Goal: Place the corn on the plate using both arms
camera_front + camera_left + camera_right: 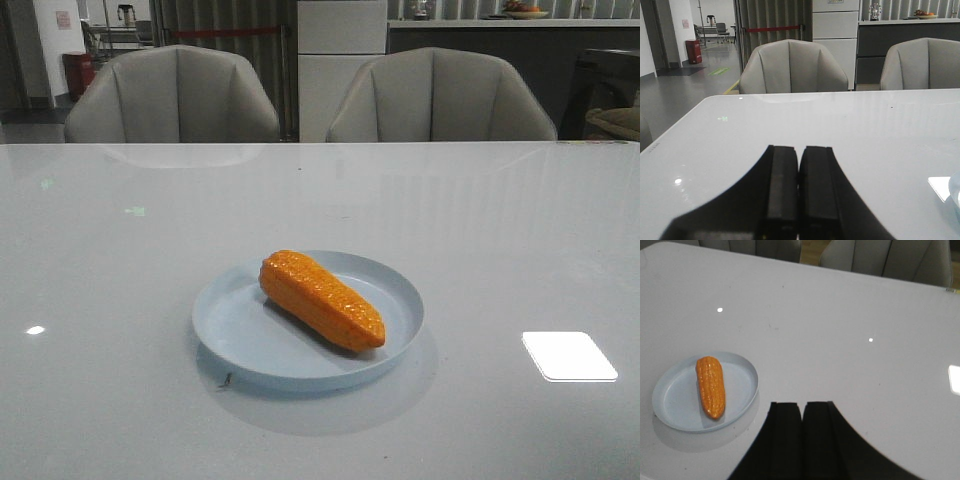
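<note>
two grey chairs (pixel 172 95) stand behind the glossy white table (pixel 120 300). near its middle sits the plate (pixel 240 335), and the corn (pixel 320 299) lies diagonally inside it. left gripper (pixel 799 165) and right gripper (pixel 802 412) are pressed closed, holding nothing, both apart from the plate.

A glossy pale-grey table (pixel 120 300) carries a round pale-blue plate (pixel 230 335) near the middle of its near edge, well clear of the far edge and both sides.
</note>
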